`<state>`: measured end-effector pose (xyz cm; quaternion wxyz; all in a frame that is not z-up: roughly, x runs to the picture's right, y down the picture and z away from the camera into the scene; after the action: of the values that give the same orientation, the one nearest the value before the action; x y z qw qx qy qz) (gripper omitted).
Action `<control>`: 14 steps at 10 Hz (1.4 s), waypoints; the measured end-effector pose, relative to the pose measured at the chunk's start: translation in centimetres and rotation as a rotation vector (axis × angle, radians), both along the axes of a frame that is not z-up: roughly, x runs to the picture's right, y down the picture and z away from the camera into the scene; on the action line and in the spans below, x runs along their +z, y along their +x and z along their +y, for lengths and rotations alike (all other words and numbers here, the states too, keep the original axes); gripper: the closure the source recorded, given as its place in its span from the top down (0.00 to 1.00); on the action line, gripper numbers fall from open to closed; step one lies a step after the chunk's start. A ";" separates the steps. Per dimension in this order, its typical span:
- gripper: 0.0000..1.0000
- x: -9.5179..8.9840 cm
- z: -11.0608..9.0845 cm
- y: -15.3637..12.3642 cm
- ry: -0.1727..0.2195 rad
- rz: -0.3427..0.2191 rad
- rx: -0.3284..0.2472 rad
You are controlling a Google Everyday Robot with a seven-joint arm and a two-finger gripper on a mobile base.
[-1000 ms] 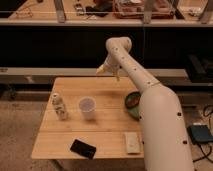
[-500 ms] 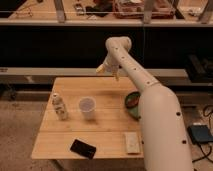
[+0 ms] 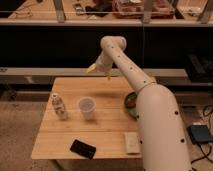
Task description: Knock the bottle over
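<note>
Tan two-finger gripper (image 3: 99, 71) hovering upper centre, jaws apparently apart. Small whitish plastic bottle (image 3: 59, 106) upright, left on wooden surface (image 3: 107, 140). Translucent plastic cup (image 3: 87, 107) close beside: could get toppled instead by a loose sweep.

jaws above table's (image 3: 110, 127) far edge, cup (image 3: 87, 107) beside bottle (image 3: 59, 106), gap between

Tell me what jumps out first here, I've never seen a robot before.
The big white arm dominates, rising from the right foreground and bending over the wooden table. Its gripper hangs in the air near the table's far edge, touching nothing. On the table's left, a small bottle and a cup stand upright side by side.
</note>
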<state>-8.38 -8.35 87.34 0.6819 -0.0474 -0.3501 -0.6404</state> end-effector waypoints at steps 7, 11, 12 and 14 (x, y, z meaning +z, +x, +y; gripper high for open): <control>0.80 -4.9 1.7 -14.9 0.118 -0.337 -0.193; 0.67 -8.0 5.1 -20.4 0.103 -0.498 -0.237; 0.58 -8.8 6.5 -21.4 0.095 -0.532 -0.266; 0.40 -9.4 8.6 -23.0 0.133 -0.558 -0.336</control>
<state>-31.37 0.26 77.98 0.4461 0.1174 -0.4679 -0.7538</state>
